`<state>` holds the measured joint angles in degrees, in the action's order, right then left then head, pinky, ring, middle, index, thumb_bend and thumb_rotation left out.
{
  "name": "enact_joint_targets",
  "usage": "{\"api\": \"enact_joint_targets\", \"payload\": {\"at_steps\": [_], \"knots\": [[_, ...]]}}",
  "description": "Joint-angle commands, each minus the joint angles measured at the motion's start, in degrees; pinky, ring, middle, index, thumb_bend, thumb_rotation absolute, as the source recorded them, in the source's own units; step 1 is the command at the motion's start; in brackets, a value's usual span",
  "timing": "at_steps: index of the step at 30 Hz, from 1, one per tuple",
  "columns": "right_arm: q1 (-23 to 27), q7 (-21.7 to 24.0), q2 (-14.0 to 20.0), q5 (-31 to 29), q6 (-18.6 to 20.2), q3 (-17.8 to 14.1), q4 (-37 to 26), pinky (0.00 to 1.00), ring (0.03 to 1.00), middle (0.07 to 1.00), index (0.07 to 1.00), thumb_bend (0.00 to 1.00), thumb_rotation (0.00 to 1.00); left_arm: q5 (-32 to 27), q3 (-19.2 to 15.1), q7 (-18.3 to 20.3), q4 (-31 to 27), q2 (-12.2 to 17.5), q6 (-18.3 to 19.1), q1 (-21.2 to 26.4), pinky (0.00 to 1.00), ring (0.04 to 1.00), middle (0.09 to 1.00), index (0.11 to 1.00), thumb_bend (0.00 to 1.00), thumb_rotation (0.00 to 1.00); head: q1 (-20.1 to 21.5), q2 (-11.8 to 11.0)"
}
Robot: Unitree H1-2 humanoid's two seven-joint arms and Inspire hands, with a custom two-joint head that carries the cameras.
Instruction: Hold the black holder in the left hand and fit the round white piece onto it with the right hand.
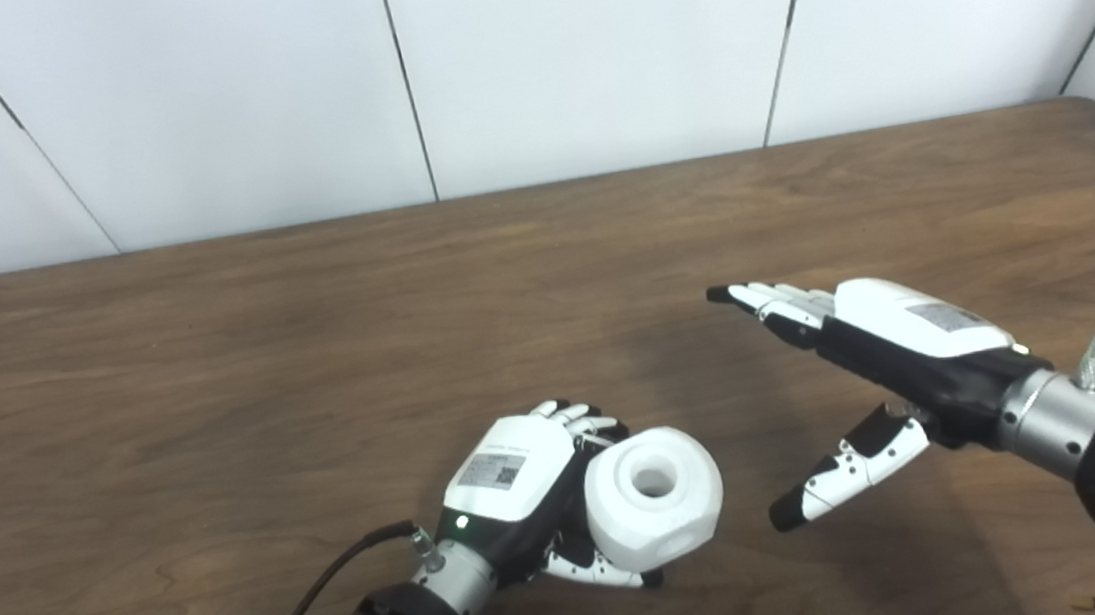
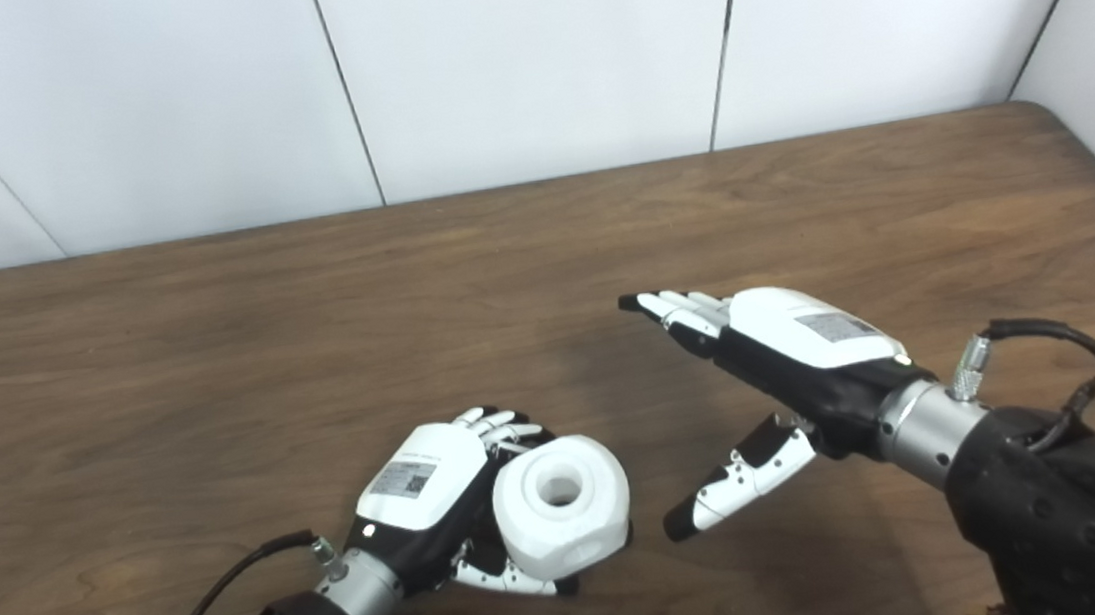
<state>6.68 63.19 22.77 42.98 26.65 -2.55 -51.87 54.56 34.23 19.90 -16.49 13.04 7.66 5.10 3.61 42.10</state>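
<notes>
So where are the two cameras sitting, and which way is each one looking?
Left eye view: on the robot's head, looking down at the wooden table; both arms enter from below, left hand holding the round white piece.
Right eye view: beside it, slightly to the right, same downward look; the right hand is open.
Shared: the table, both hands, the white piece, the white wall.
</notes>
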Motion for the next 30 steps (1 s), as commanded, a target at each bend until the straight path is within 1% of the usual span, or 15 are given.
{"api": "enact_joint_targets", "payload": {"at_steps": [1, 6, 9, 10, 11, 12, 15, 18, 20, 27, 30], "knots": [[1.0, -1.0, 0.1, -0.5, 0.2, -0.9, -1.1, 1.0, 1.0, 1.0, 1.0, 1.0, 0.48, 0.4, 1.5, 5.0, 3.9, 2.0, 0.2, -1.8, 0.93, 0.894, 0.804, 0.49, 0.52, 0.06, 0.1, 0.0], [1.8, -1.8, 0.1, 0.0, 0.2, 0.1, -0.4, 1.0, 1.0, 1.0, 1.0, 1.0, 0.5, -0.2, 0.4, 6.6, 3.3, 3.1, 1.4, -1.0, 0.93, 0.891, 0.812, 0.497, 0.52, 0.07, 0.9, -0.3], [2.3, -1.1, -0.3, 0.8, 0.2, -0.1, -0.2, 1.0, 1.0, 1.0, 1.0, 1.0, 0.51, -0.2, -0.9, 7.3, 2.7, 3.9, 2.3, -0.4, 0.92, 0.891, 0.808, 0.497, 0.52, 0.07, 1.2, -0.4], [2.5, -0.8, -0.4, 1.0, 0.2, -0.4, -0.3, 1.0, 1.0, 1.0, 1.0, 1.0, 0.51, -0.1, -1.4, 7.8, 2.4, 4.3, 2.7, -0.2, 0.92, 0.892, 0.809, 0.58, 0.67, 0.12, 1.2, -0.4], [2.7, -0.5, -0.5, 1.1, 0.3, -0.8, -0.3, 1.0, 1.0, 1.0, 1.0, 1.0, 0.52, -0.1, -1.9, 8.3, 2.1, 4.6, 3.0, -0.1, 0.92, 0.895, 0.81, 0.625, 0.75, 0.16, 1.2, -0.4], [2.8, -0.3, -0.6, 1.1, 0.3, -1.0, -0.3, 1.0, 1.0, 1.0, 1.0, 1.0, 0.52, -0.1, -2.2, 8.7, 1.9, 4.7, 3.2, 0.0, 0.92, 0.898, 0.813, 0.657, 0.8, 0.18, 1.2, -0.4], [3.2, -0.5, -0.5, 0.7, 0.3, -2.0, 0.0, 1.0, 1.0, 1.0, 1.0, 1.0, 0.51, -0.2, -3.6, 10.2, 0.8, 5.7, 3.7, 0.3, 0.91, 0.897, 0.813, 0.686, 0.86, 0.21, 1.2, -0.5], [3.4, -1.6, 0.2, 0.3, 0.2, -2.0, 0.4, 0.98, 1.0, 1.0, 1.0, 1.0, 0.49, -0.1, -4.7, 12.0, -0.6, 6.2, 4.4, 0.1, 0.91, 0.898, 0.815, 0.691, 0.87, 0.22, 0.8, -0.5], [3.7, -1.6, 0.3, 0.7, 0.2, -1.7, 0.7, 0.98, 1.0, 1.0, 1.0, 1.0, 0.47, 0.1, -5.4, 13.5, -2.3, 6.5, 4.8, -0.4, 0.92, 0.9, 0.818, 0.697, 0.87, 0.23, 0.5, -0.4], [4.8, -0.4, -0.3, 1.6, 0.2, -1.3, 1.7, 1.0, 1.0, 1.0, 1.0, 1.0, 0.49, 0.8, -7.4, 17.7, -6.8, 7.1, 5.5, -1.9, 0.93, 0.91, 0.834, 0.743, 0.89, 0.25, -0.2, -0.1], [5.0, -0.6, -0.3, 1.3, 0.2, -1.1, 2.2, 0.99, 1.0, 1.0, 1.0, 1.0, 0.49, 1.3, -8.3, 18.9, -8.3, 7.4, 6.1, -2.4, 0.93, 0.912, 0.841, 0.766, 0.9, 0.26, -0.7, -0.1]]}}
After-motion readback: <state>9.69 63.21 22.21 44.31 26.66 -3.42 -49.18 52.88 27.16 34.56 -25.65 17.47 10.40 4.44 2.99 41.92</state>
